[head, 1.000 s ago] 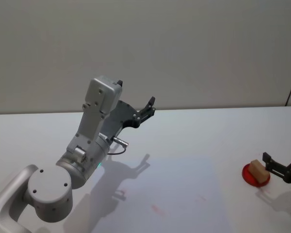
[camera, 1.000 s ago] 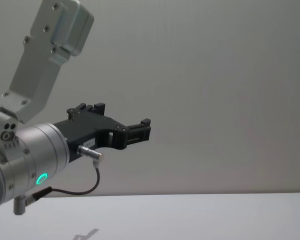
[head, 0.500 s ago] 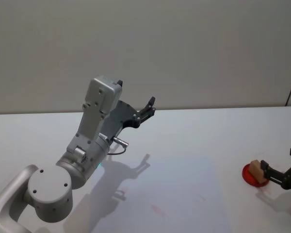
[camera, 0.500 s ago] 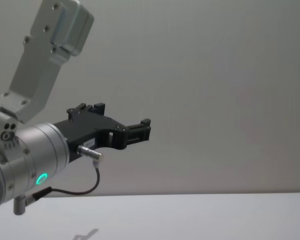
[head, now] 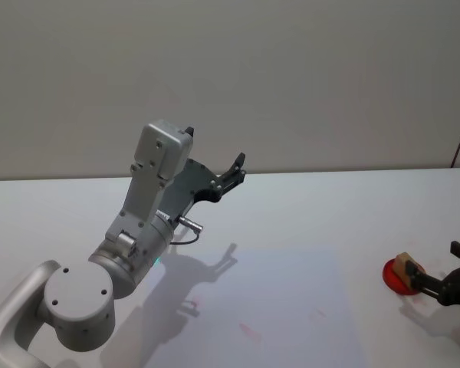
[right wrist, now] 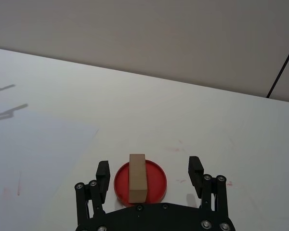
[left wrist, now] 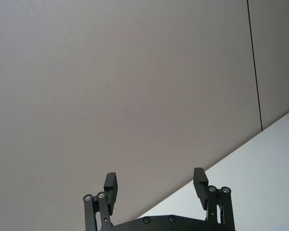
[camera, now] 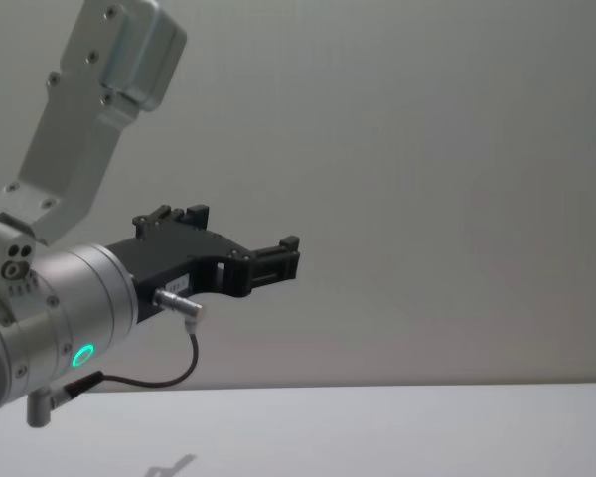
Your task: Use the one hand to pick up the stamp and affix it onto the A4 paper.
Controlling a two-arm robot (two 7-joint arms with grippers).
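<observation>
Right tool [right wrist: 149,164] wide open, holding nothing. Stamp [right wrist: 137,177] stands on red pad [right wrist: 156,183] at the bench's [right wrist: 207,125] right side, in line with the finger gap, nearer one finger. Risk: uneven closing tips it or drags the pad. A4 paper [right wrist: 33,144] well apart. Left tool [left wrist: 154,179] parked high, open.

No readable text; a possible small label [camera: 182,285] on the left hand [left wrist: 154,177] is illegible.

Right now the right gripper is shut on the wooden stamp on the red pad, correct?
No: the right gripper is open, fingers clear of the wooden stamp, which stands on the red pad. The right wrist view shows this.
</observation>
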